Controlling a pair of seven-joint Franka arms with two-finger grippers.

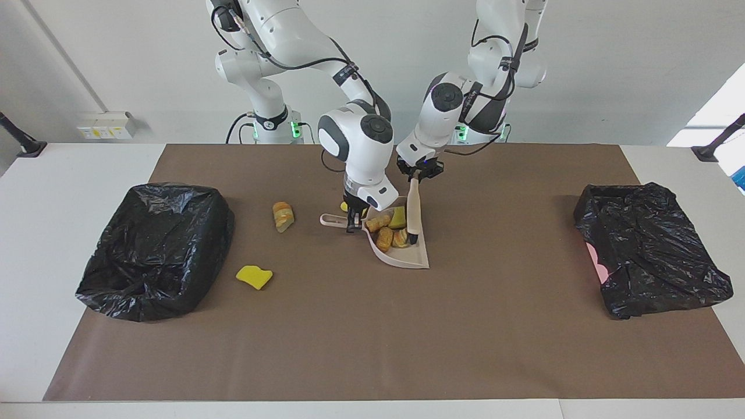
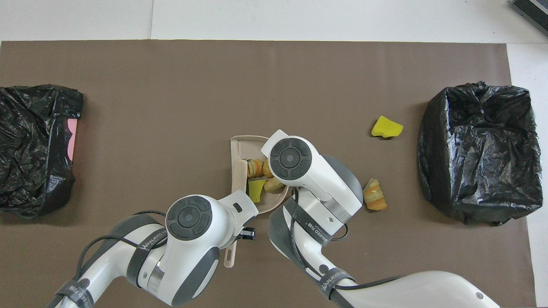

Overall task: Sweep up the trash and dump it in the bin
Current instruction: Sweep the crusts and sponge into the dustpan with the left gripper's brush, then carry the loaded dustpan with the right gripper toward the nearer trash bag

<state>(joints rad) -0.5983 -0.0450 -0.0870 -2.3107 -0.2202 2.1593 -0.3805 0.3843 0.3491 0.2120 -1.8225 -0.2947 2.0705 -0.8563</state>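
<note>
Tan bread chunks [image 1: 384,233] and yellow scrap (spongy) in dustpan [image 1: 407,256], left claw [image 1: 417,176] clamping brush [image 1: 413,209], right claw [image 1: 353,221] clamping dustpan handle.

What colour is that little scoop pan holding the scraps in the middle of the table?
The dustpan is a pale beige, almost pinkish cream. It shows best in the facing view.

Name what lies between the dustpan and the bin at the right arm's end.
In both views: a bread chunk and a yellow scrap lie between the dustpan and that bin.
</note>
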